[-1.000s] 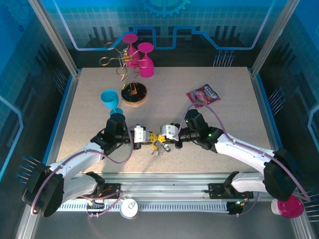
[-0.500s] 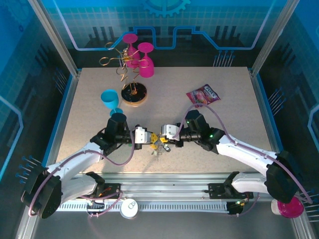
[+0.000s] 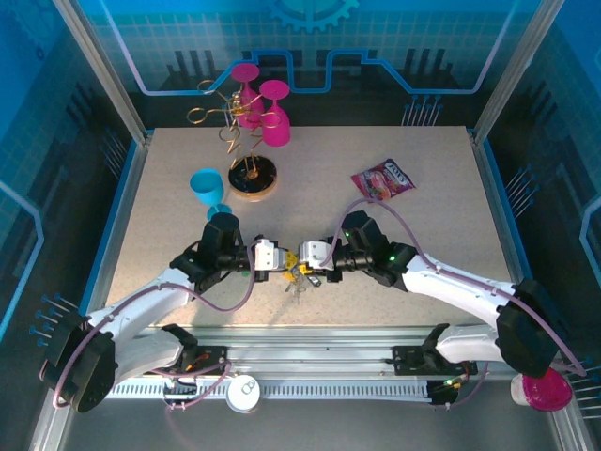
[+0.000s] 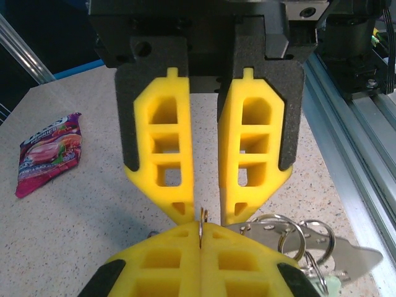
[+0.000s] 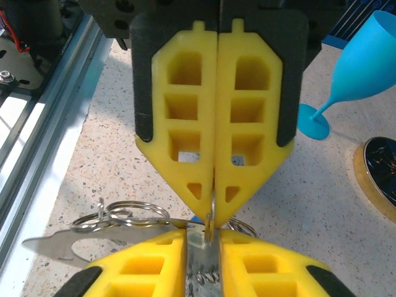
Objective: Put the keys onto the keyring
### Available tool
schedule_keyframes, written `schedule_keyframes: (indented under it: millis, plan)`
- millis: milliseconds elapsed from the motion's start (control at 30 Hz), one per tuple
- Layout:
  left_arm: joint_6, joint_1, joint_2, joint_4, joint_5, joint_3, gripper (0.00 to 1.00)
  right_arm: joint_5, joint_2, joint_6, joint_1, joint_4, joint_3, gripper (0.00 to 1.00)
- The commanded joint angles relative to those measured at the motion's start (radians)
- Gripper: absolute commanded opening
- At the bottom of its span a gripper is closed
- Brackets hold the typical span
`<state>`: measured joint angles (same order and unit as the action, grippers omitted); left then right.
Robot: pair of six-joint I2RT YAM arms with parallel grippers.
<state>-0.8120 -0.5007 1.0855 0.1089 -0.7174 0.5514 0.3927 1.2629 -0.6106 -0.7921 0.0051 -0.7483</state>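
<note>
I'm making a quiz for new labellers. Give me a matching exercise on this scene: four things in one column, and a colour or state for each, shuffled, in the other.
1. cup nearest the arms
2. packet
3. stand
4. left gripper

a. shut on a wire ring
b. gold wire on a black base
c. light blue
d. pink-purple, lying flat

Pairs: 1-c, 2-d, 3-b, 4-a
</note>
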Motion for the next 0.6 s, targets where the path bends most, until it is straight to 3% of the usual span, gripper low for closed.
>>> schedule_keyframes:
  millis: [0, 233, 333, 567]
  plan:
    - [-0.001, -0.007, -0.009, -0.004, 0.0, 0.035, 0.0, 0.024, 0.013, 0.002, -0.013, 0.032, -0.036, 0.18]
    - [-0.001, -0.007, -0.006, -0.029, -0.007, 0.045, 0.0, 0.039, 0.021, 0.036, -0.012, 0.092, -0.021, 0.1]
    - [0.007, -0.008, -0.008, -0.045, -0.013, 0.051, 0.0, 0.061, 0.024, 0.072, -0.01, 0.145, -0.005, 0.0]
    - [0.161, 0.024, -0.066, 0.038, -0.033, -0.005, 0.33, 0.16, 0.006, 0.184, 0.036, 0.325, 0.076, 0.0]
